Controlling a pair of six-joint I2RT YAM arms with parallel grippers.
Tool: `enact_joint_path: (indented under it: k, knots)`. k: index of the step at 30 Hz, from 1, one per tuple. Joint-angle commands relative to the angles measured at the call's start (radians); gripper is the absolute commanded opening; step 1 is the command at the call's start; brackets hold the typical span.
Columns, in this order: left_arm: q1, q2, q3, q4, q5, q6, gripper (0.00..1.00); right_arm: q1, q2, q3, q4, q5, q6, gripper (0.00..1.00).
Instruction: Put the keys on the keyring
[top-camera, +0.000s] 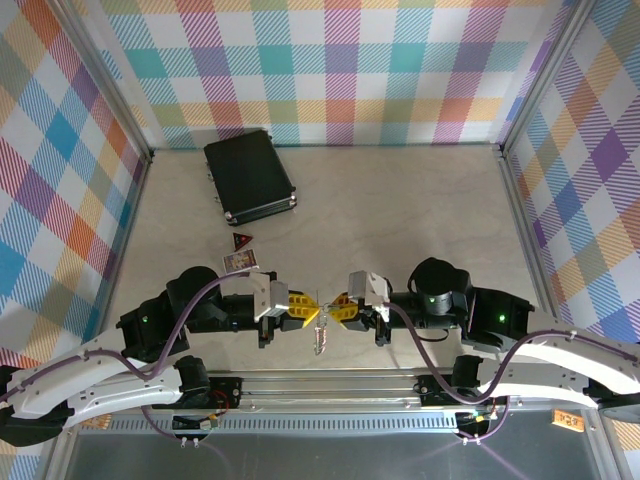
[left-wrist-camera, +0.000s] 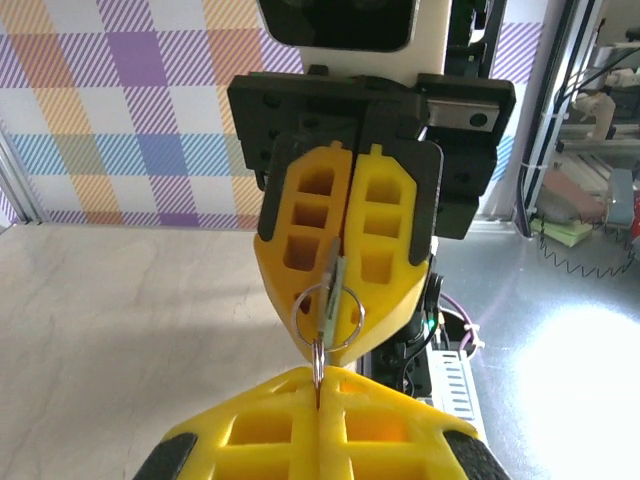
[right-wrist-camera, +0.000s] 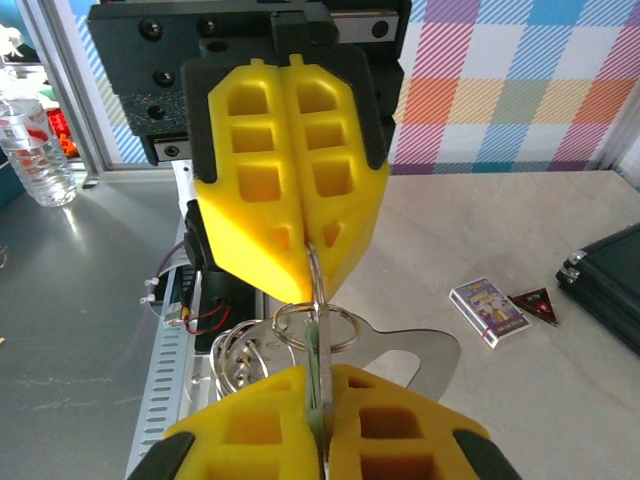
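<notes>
The pale table (top-camera: 420, 220) is being spanned by two arms that are being held tip to tip above its near edge. A black rectangular case (top-camera: 250, 177) is being kept at the far left, near the back wall. The left end effector (top-camera: 306, 308) is being held closed on the ringed edge of the keyring (right-wrist-camera: 425, 350), whose flat silver plate is being suspended in the air just beside the meeting fingertips, clear of the table. The right end effector (top-camera: 336, 308) is being held clamped on the key (left-wrist-camera: 333, 283), which is being pressed against the keyring's wire rings. A small card box (top-camera: 238, 262) and a red triangular piece (top-camera: 241, 240) are being left between case and arms.
</notes>
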Motion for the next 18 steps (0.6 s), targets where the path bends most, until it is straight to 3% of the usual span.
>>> enact_joint_path:
  k: [1,18]
  knots:
    - [0.004,-0.007,0.036,-0.062,-0.043,0.025,0.00,0.005,0.001,0.040,-0.003,0.014,-0.015,0.00]
    - [0.004,0.011,0.001,-0.099,-0.168,0.007,0.00,0.005,0.068,0.127,-0.095,0.127,-0.027,0.00]
